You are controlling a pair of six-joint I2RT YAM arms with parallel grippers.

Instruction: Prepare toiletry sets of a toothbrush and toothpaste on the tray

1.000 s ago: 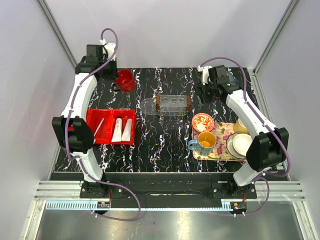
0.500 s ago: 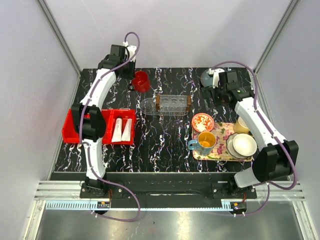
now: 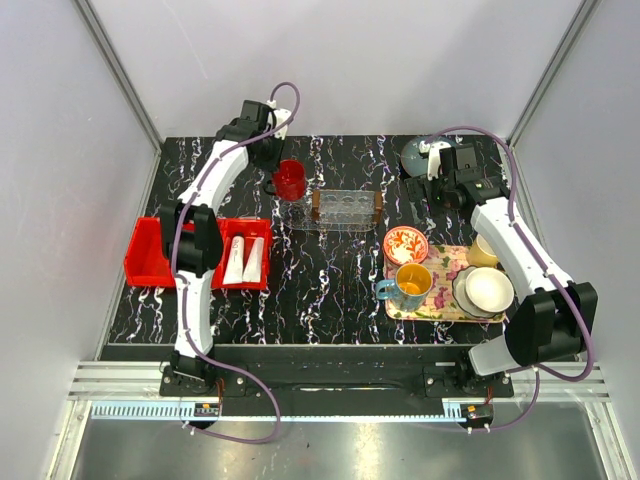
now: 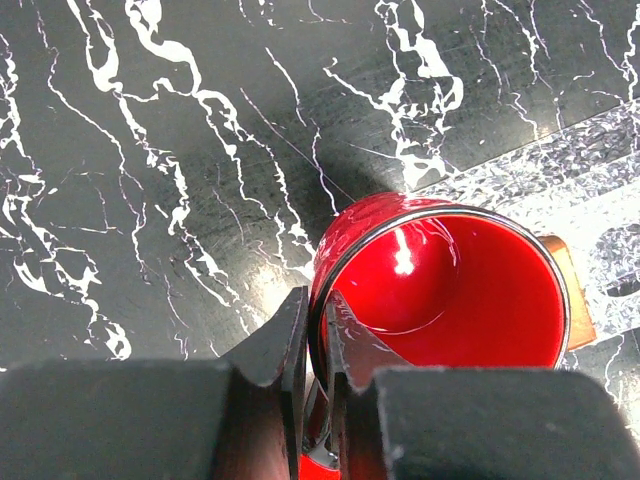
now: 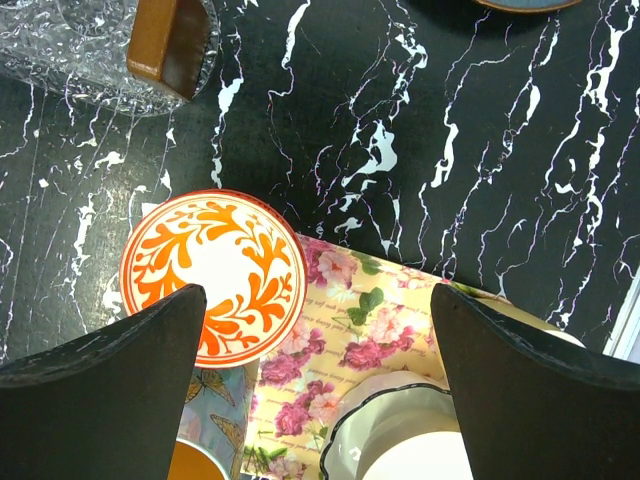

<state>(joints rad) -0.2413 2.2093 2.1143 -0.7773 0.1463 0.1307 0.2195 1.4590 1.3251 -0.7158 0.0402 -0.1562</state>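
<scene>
The toothpaste tubes point(image 3: 233, 262) lie near-to-far in the red bin point(image 3: 150, 262); the left jaws, beyond it, pinch the red cup point(image 3: 290, 180) by its rim; the right jaws gape well to its right.

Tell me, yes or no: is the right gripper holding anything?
No, the right gripper stands wide open with nothing between its fingers, above the orange-patterned bowl and the floral tray.
</scene>
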